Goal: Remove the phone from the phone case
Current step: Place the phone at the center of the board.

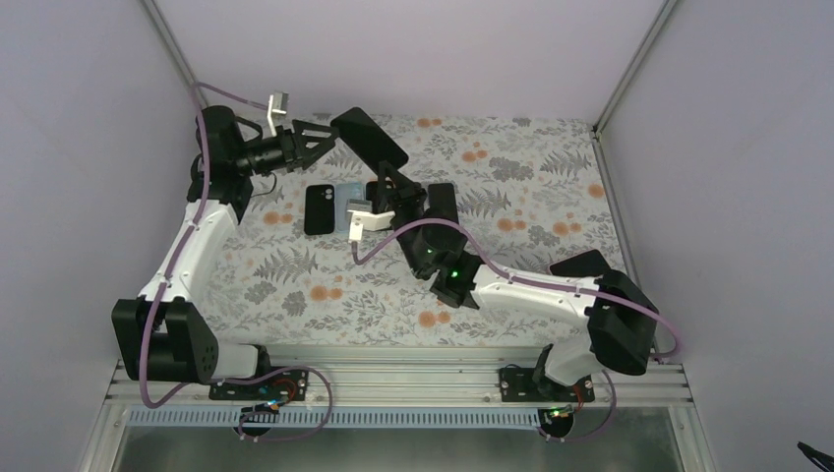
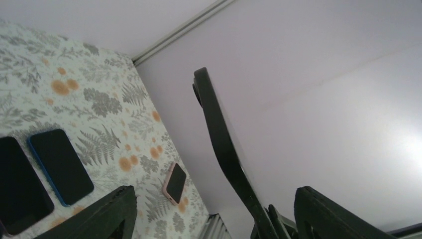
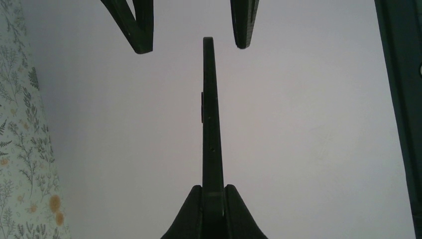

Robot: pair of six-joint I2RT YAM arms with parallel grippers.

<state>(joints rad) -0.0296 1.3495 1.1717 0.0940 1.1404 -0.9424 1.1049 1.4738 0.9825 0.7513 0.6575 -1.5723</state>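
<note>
**Top external view.** The right hand (image 1: 386, 177) is clamping one end of the black phone case (image 1: 369, 136) and is holding it raised over the bench just left of its middle, near the back edge. The long axis of the case is running diagonally from the gripped end at the near right to the free end at the far left. The free end is pointing at the left hand (image 1: 329, 138). Walls are closing the bench on the left, back and right sides. A black phone (image 1: 318, 208) and a blue-cased phone (image 1: 346, 206) are lying flat, side by side, on the bench between the two arms.

**Left wrist view.** The left hand (image 2: 215, 191) is standing wide open and is holding nothing. The black phone case (image 2: 224, 149) is showing edge-on and is rising between the fingers (image 2: 112, 211) with room on both sides. Its edge is curving slightly along its length. The black phone (image 2: 20, 189), the blue-cased phone (image 2: 59, 167) and a pink-cased phone (image 2: 175, 182) are lying flat and apart from one another on the bench (image 2: 99, 99).

**Right wrist view.** The right hand (image 3: 213, 191) is pressing shut on the two flat faces of the black phone case (image 3: 210, 114). The case is standing straight away from the grip, thin edge to the camera. The left hand (image 3: 193, 48) is flanking the free end, with its fingers (image 3: 137, 30) clear of the case on both sides. Whether the phone is sitting inside the case cannot be told.
</note>
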